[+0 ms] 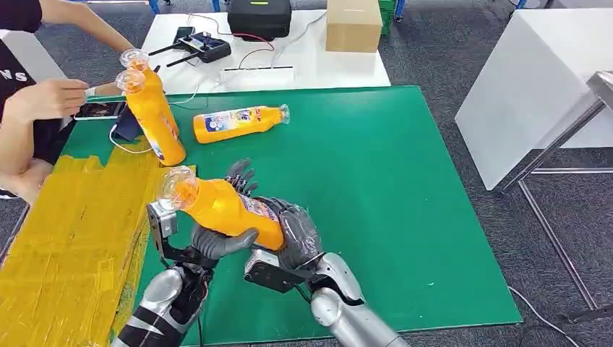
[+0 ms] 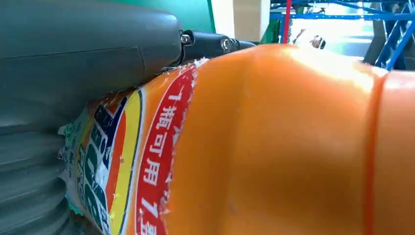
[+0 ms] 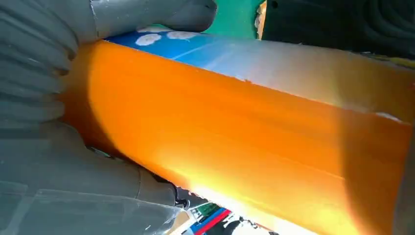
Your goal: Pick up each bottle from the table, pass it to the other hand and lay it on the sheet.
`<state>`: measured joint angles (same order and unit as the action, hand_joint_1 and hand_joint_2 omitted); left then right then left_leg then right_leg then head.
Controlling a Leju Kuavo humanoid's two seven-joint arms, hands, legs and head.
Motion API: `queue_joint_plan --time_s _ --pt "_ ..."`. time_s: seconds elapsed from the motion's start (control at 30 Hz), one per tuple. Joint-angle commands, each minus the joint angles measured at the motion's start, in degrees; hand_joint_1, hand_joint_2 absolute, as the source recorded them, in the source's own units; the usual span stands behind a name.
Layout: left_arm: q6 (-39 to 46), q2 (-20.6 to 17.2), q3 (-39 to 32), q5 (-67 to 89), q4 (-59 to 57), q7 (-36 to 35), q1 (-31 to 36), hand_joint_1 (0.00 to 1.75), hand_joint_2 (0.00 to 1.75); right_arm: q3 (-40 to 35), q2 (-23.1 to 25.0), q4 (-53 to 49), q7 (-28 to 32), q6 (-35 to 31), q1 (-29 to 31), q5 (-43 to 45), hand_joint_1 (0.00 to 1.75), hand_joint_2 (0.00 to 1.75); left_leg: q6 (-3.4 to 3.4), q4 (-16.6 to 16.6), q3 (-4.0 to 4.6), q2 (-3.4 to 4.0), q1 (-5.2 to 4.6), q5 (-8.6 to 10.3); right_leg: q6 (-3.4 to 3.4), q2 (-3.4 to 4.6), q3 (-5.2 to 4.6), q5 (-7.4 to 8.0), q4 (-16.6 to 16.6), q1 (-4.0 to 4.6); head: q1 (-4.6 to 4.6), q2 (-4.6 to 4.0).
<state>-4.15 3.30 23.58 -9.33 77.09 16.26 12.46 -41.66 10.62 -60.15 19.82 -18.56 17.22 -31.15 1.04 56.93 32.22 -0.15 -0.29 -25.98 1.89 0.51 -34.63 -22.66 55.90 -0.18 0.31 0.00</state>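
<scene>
Holding the orange plastic bottle with the clear cap (image 1: 220, 208) between both hands, I judge this to be the handover itself. My left hand (image 1: 217, 242) wraps its thick grey thumb under the bottle's middle; my right hand (image 1: 293, 233) cups the base end, fingers curled around it. Both wrist views show grey fingers pressed to the label, so both hands have hold.

To do this well, I want the left hand firmly closed before the right lets go, then the right to slip away along the bottle's length, not sideways, so the bottle does not roll out.

The bottle hangs above the green mat (image 1: 405, 188), near its 7 o'clock corner. Its long axis runs from 4 o'clock to 10 o'clock, cap toward 10 o'clock and tilted slightly up, pointing at the yellow taped sheet (image 1: 65, 238), which lies at 9 o'clock of the hands.

Another orange bottle lying on the mat (image 1: 238, 123) waits at 12 o'clock, cap toward 3 o'clock.
</scene>
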Motion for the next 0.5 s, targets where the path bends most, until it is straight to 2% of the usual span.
queue_joint_plan --time_s 0.03,0.37,0.5 --pt "2.6 2.1 -2.0 -1.5 -3.3 0.0 4.3 1.75 1.75 -7.7 -1.4 3.6 1.6 0.0 -1.4 -1.0 1.75 1.75 -0.09 0.0 -0.24 -0.19 0.12 -0.09 -0.02 -0.24 0.35 -0.12 -0.1 0.12 0.0 0.0" --pt "5.6 2.6 -3.4 -3.5 -1.3 0.8 3.5 1.75 1.75 -6.7 -1.4 4.0 1.6 -0.6 -1.8 -0.3 1.75 1.75 -0.12 0.0 -0.32 -0.25 0.13 -0.13 -0.03 -0.32 0.45 -0.18 -0.1 0.13 0.0 0.02" --pt "7.0 2.7 -4.4 -4.9 0.0 1.3 3.0 1.75 1.75 -5.4 -1.5 3.6 1.6 -1.0 -2.4 0.8 1.75 1.75 -0.07 0.0 -0.08 -0.17 0.09 -0.03 -0.02 -0.2 0.18 -0.06 -0.1 0.09 0.0 0.0"
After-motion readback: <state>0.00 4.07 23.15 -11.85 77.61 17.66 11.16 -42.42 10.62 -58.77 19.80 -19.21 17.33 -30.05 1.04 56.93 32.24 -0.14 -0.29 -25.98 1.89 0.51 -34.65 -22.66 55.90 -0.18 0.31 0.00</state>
